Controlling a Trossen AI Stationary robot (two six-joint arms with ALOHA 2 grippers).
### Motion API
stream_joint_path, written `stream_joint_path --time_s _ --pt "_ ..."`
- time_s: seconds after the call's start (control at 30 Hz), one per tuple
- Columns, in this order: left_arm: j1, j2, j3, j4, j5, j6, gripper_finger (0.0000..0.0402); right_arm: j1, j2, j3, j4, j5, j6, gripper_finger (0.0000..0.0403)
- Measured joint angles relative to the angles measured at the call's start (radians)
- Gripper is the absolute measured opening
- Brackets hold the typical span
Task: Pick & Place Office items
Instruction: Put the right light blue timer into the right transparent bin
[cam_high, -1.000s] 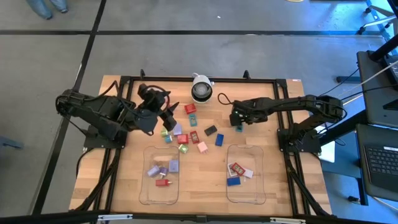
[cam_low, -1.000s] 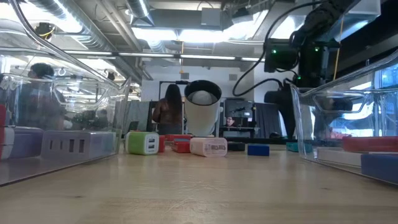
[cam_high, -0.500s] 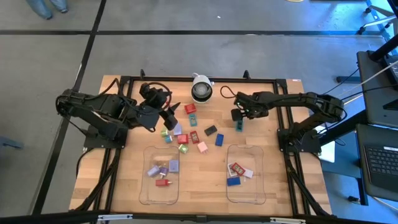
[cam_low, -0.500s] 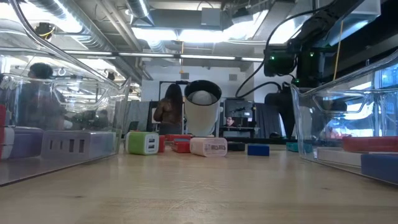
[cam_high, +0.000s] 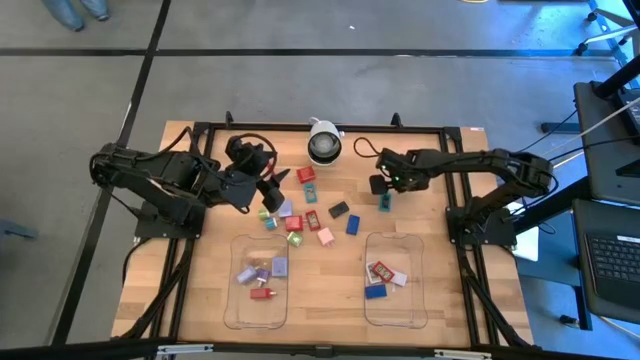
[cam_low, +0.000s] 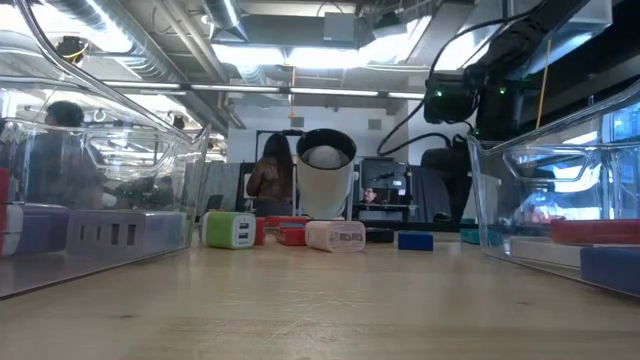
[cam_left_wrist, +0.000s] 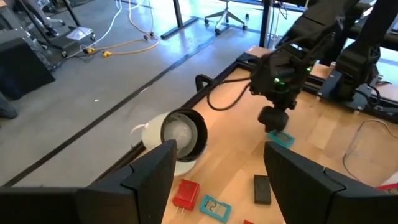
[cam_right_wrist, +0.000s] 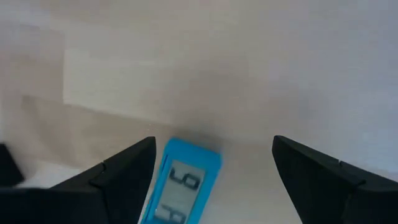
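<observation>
The office items (cam_high: 305, 212) lie scattered on the wood in the middle of the table: small red, blue, teal, lilac, pink, green and black pieces. My right gripper (cam_high: 380, 184) hangs open above a teal block with a small display (cam_right_wrist: 181, 188), which lies flat on the table (cam_high: 384, 203); its fingers stand to either side, clear of it. My left gripper (cam_high: 272, 186) hovers open over the left edge of the scatter, near a red block (cam_left_wrist: 185, 194) and a teal clip (cam_left_wrist: 214, 207). More items lie in both clear trays.
The white-and-black camera dome (cam_high: 323, 145) stands by the far edge. Two clear trays (cam_high: 258, 300) (cam_high: 396, 302) sit near the front edge. In the low view a green block (cam_low: 232, 230) and a white one (cam_low: 335, 236) lie between the tray walls.
My right gripper has stayed low over the teal block and drawn slightly toward the far edge; the block stays flat on the table. My left gripper has stayed still.
</observation>
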Motion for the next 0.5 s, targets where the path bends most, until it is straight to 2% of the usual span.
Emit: stream_joint_path --time_s 0.13,0.5 --pt "0.0 0.0 0.0 -0.001 -0.007 0.001 0.0239 0.056 0.0 -0.002 0.004 -0.001 0.041 0.0323" --pt "0.001 0.0 0.0 -0.001 -0.036 -0.001 0.0239 0.182 0.0 -0.002 0.004 0.161 0.221 0.0323"
